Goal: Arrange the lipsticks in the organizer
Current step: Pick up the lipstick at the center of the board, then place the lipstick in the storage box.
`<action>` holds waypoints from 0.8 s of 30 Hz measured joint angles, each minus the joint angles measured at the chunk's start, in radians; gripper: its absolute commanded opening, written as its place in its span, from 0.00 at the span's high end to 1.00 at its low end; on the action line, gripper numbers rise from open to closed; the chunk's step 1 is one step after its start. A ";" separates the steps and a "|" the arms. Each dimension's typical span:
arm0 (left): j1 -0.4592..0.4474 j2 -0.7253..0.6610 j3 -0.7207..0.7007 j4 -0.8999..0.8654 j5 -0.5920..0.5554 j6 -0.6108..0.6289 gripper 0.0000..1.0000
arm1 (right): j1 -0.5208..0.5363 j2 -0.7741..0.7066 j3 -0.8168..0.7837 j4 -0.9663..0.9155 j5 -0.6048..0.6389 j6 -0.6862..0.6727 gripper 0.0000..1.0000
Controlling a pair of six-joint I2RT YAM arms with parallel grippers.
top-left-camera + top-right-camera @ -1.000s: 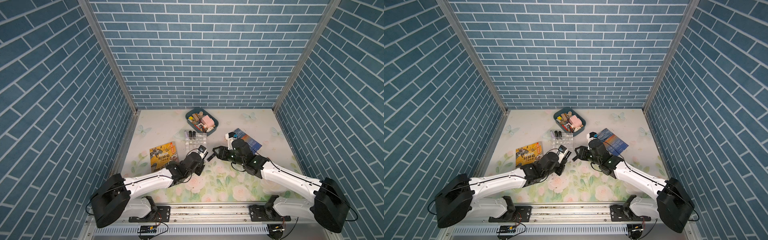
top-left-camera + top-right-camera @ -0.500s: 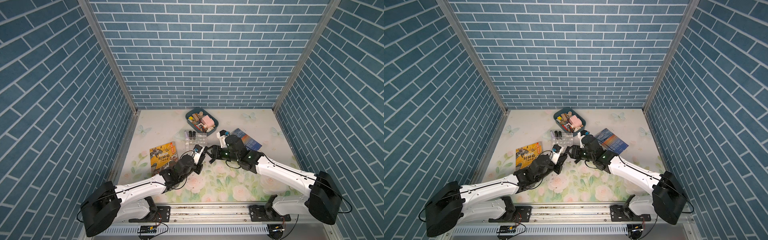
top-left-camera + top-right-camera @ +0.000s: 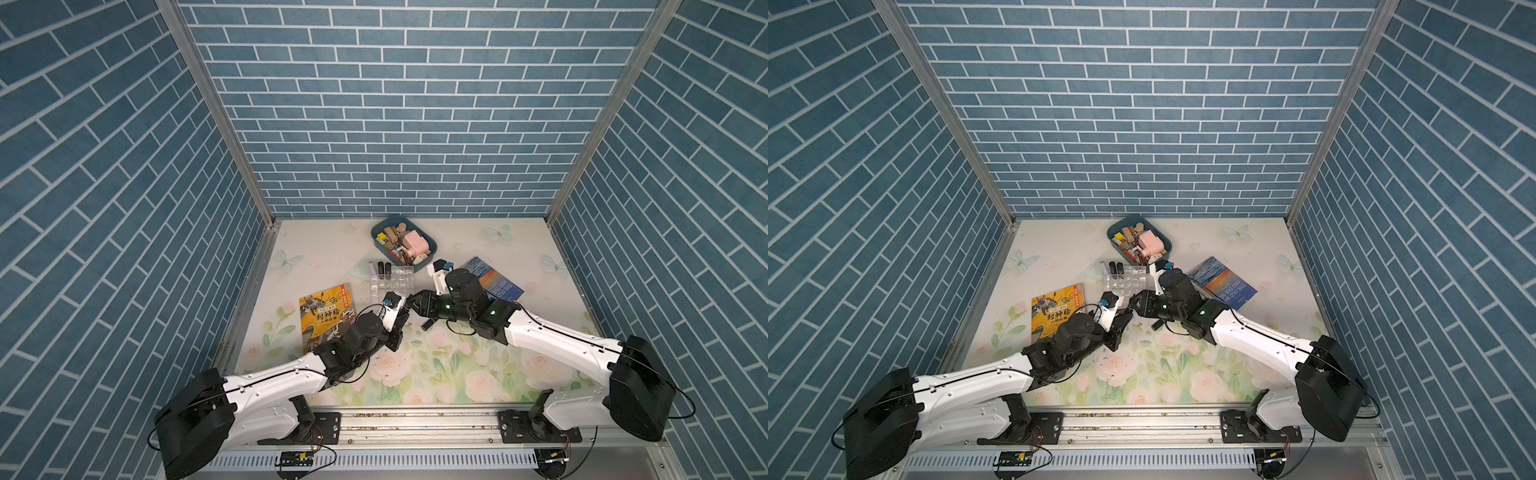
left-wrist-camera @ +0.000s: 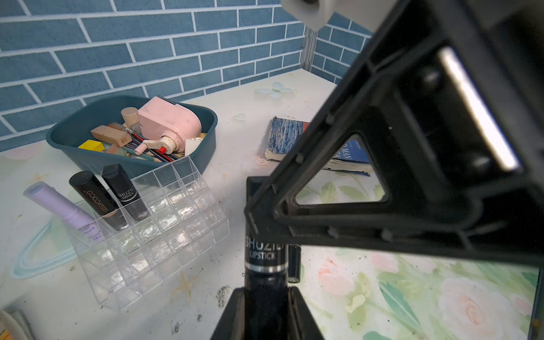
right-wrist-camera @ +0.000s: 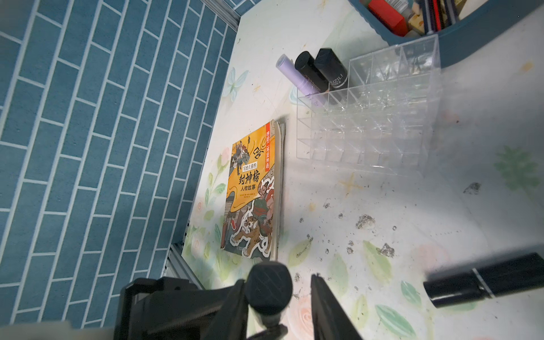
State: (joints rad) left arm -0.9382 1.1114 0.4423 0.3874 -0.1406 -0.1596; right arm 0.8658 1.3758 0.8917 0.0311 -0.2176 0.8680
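Handover in progress: left gripper [image 3: 400, 318] is pinching a black SHUZILI lipstick [image 4: 263, 253] by the base, right gripper [image 5: 278, 281] is straddling its cap, jaws not yet clamped, clear organizer [image 3: 399, 286] sitting just beyond at 12 o'clock; next likely needs right clamping before left releases.

I have open cells in the organizer [image 3: 392, 283]: everything right of the three lipsticks [image 3: 380, 269] leaning in the far-left corner, plus the near rows. Blue-grey tray [image 3: 430, 248] sits just behind it. Near edge is crowded: left gripper [image 3: 402, 321] with its held lipstick [image 4: 265, 253] nose to nose with right gripper [image 3: 412, 307]. Orange book [image 3: 327, 318] near-left, blue book [image 3: 494, 284] right, loose lipstick [image 3: 428, 324] by my right wrist.
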 measured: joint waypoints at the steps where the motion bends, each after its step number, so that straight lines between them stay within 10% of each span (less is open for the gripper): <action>1: 0.000 0.000 0.000 0.002 0.001 0.000 0.95 | -0.001 0.007 0.002 0.009 -0.003 0.000 0.62; 7: 0.000 -0.001 0.000 0.003 0.004 0.000 0.87 | -0.003 0.044 0.012 0.051 -0.023 0.025 0.77; 11: 0.000 -0.008 0.002 -0.006 -0.013 -0.009 0.53 | -0.008 0.045 0.011 0.068 -0.022 0.029 0.87; 16: 0.023 -0.063 0.084 -0.163 -0.112 -0.055 0.40 | -0.077 0.045 -0.008 0.150 0.019 -0.005 0.93; 24: 0.338 -0.101 0.206 -0.385 -0.182 -0.198 0.40 | -0.063 0.147 -0.033 0.418 0.264 -0.399 0.97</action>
State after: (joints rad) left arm -0.6003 1.0107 0.6483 0.0025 -0.3222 -0.3580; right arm 0.8028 1.5227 0.8589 0.4492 0.0463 0.4690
